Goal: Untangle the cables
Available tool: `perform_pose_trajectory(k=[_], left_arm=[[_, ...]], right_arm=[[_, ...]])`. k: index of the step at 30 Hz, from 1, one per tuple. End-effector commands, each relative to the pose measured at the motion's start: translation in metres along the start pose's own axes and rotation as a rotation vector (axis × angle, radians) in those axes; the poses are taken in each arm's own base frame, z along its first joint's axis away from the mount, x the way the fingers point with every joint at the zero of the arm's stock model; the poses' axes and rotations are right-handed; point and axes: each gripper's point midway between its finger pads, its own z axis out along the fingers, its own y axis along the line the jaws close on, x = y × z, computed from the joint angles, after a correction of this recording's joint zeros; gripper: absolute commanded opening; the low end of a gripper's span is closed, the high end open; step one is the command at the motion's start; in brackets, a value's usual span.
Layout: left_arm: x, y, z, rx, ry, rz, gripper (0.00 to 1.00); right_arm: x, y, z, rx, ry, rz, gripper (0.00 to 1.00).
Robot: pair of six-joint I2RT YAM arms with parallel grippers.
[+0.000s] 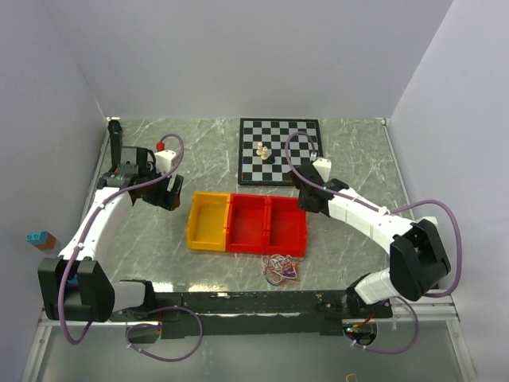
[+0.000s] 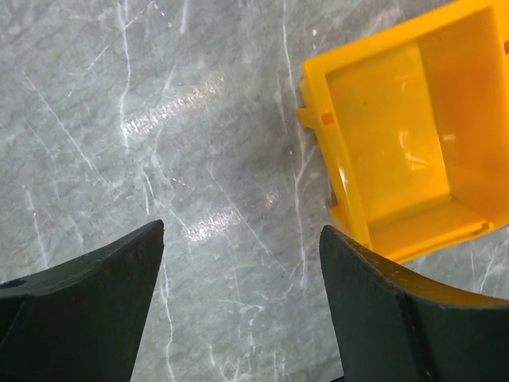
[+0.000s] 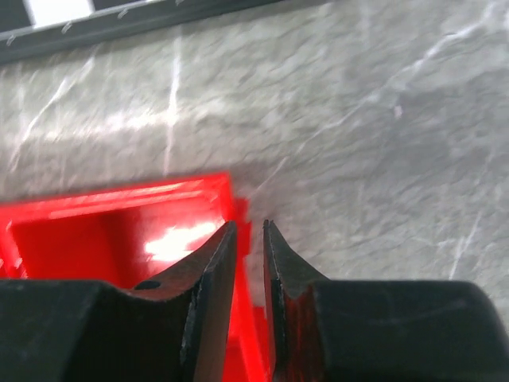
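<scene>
Right end effector, barely parted and empty, hangs over the red bin's far corner; the cables lie bunched on the worktop beyond its near wall, farther from the wide-open left end effector.

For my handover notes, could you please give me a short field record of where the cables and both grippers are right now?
cables: tangled bunch on the table, near edge, in front of the red bins
left gripper: wide open, empty, over bare table beside the yellow bin
right gripper: narrow gap, empty, over a red bin's corner
contact with cables: none
</scene>
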Motion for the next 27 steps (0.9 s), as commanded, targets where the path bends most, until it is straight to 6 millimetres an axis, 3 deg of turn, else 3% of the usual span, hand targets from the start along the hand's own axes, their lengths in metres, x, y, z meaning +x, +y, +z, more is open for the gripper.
perform_pose_trajectory(k=[1,7,11,13,15,18,21,24,27], left_arm=[[-0.001,-0.006,-0.002,0.039,-0.006,0.020,0.84],[0.007,-0.020,0.001,0.106,0.016,0.048,0.86],[0.018,-0.029,0.008,0.130,0.051,0.075,0.87],[0.025,-0.033,0.012,0.144,0.069,0.086,0.87],[0.029,-0.035,0.016,0.150,0.078,0.092,0.87],[0.036,-0.035,0.023,0.145,0.095,0.102,0.86],[0.043,-0.036,0.029,0.145,0.111,0.109,0.85],[0.046,-0.037,0.034,0.142,0.116,0.114,0.85],[0.050,-0.039,0.037,0.142,0.123,0.114,0.84]], right_arm=[[-0.019,-0.018,0.009,0.049,-0.047,0.063,0.26],[-0.022,-0.023,0.019,0.068,-0.043,0.073,0.25],[-0.026,-0.018,0.014,0.029,-0.038,0.092,0.27],[-0.027,-0.012,-0.002,-0.048,-0.062,0.109,0.37],[-0.020,-0.007,-0.019,-0.117,-0.078,0.108,0.56],[0.008,0.003,-0.046,-0.218,-0.060,0.086,0.70],[0.056,0.018,-0.073,-0.327,-0.008,0.008,0.72],[0.102,0.023,-0.082,-0.401,0.085,-0.012,0.73],[0.128,0.031,-0.088,-0.494,0.131,-0.012,0.78]])
